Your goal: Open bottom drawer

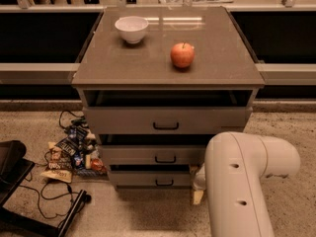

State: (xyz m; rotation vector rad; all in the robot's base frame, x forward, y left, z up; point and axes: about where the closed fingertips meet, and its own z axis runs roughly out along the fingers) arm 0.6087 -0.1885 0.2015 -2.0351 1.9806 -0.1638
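the bottom drawer (pixel 143 179) has a grey-taupe front with a black handle (pixel 164 182). the gripper (pixel 197 195), low by that drawer's right end, looks pale tan, and the arm (pixel 242 181) off-white. the apple (pixel 182 55) is red-orange, the bowl (pixel 131 28) white, the floor (pixel 286 132) speckled beige.

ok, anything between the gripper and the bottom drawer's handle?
Nothing visible. The gripper sits low by the right end of the slim grey-taupe bottom drawer; its small black bar handle shows unobstructed.
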